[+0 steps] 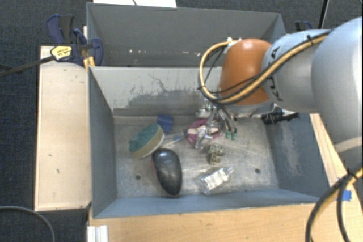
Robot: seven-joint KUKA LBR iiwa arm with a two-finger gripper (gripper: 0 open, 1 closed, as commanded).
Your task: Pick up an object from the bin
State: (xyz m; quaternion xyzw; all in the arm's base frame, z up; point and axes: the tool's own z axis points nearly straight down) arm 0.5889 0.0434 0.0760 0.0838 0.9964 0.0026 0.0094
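- Hand hangs low over the middle of the bin, just right of the frame's centre; I cannot tell whether it is clenched or released.
- Pink thing lies on the bin floor at the hand's left edge; whether they touch, I cannot say.
- Small brownish lump sits just below the hand, with a clear packet lower still; a black oval and a green round pad lie to the left.
- I judge the pink thing small, light and perhaps soft, so I would take it gently across its narrow middle.
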